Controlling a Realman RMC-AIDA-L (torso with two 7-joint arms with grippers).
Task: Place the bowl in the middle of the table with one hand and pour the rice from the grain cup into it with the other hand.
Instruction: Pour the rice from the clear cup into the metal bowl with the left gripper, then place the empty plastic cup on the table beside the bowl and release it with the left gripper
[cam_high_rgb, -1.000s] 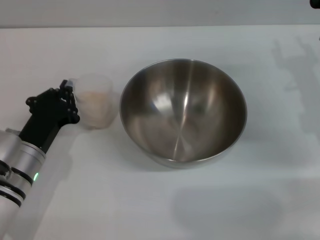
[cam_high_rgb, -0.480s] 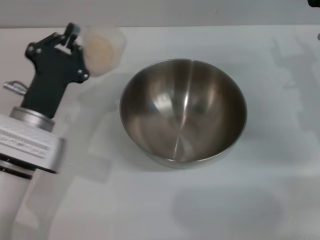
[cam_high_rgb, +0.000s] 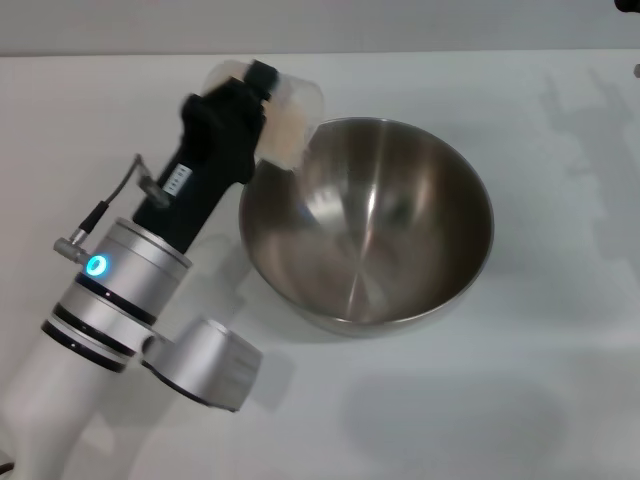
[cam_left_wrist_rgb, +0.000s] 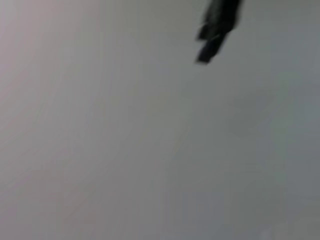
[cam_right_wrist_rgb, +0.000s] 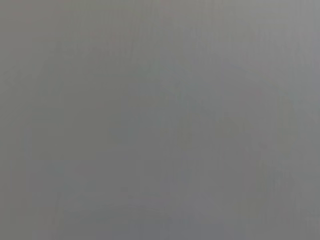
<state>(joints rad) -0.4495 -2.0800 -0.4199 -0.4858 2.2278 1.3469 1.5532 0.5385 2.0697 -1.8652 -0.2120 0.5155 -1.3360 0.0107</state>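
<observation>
Cup tipped at the bowl's far-left rim, ready to pour.

The cup (cam_high_rgb: 288, 112), clear frosted plastic with pale rice (cam_high_rgb: 287, 128) inside, is clamped in the left gripper (cam_high_rgb: 258, 92) and tilted so its mouth overhangs the bowl (cam_high_rgb: 366, 224), a deep, shiny steel dish sitting mid-table (cam_high_rgb: 560, 400) to catch the grains; none seem poured yet. The right gripper is out of sight.
</observation>
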